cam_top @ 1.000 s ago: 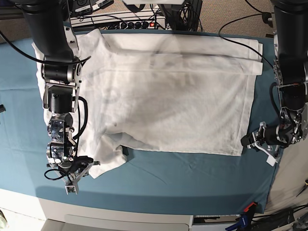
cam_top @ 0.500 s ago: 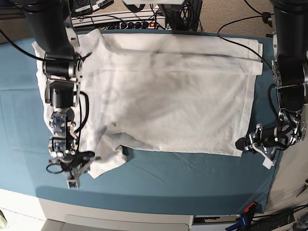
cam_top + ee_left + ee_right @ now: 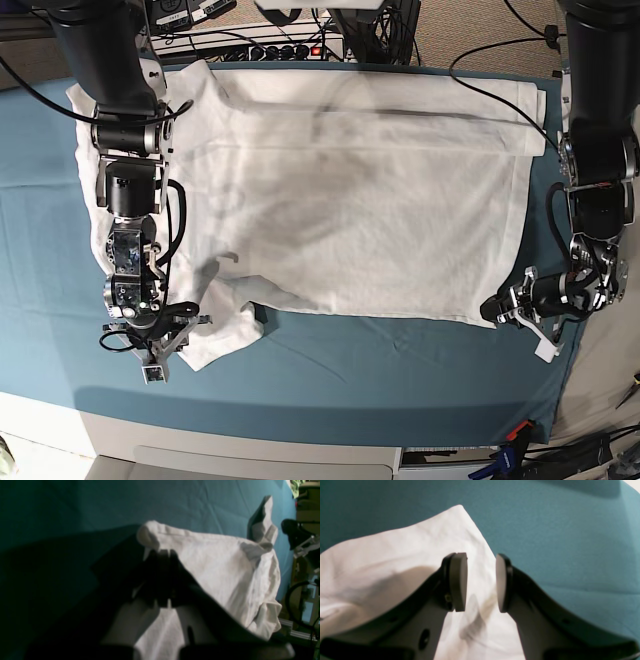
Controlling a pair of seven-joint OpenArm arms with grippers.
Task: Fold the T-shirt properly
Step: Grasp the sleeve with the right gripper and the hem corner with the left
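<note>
One wrinkled white cotton T-shirt [image 3: 360, 200], spread flat

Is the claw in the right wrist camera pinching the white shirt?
No. The right gripper stands open, a clear gap between its pads, with the T-shirt lying underneath.

Left arm: on the base view's right, reaching down along that edge, wrist bent inward near the front
Left gripper [image 3: 497, 308]: low and turned sideways; its wrist view is dark, but the jaws seem pressed together on a corner of the T-shirt [image 3: 215, 562]
Right arm: on the base view's left, stretched from the far edge toward the front, wrist pointing down
Right gripper [image 3: 481, 585]: jaws apart, flat pads facing each other with a clear gap, nothing between them
</note>
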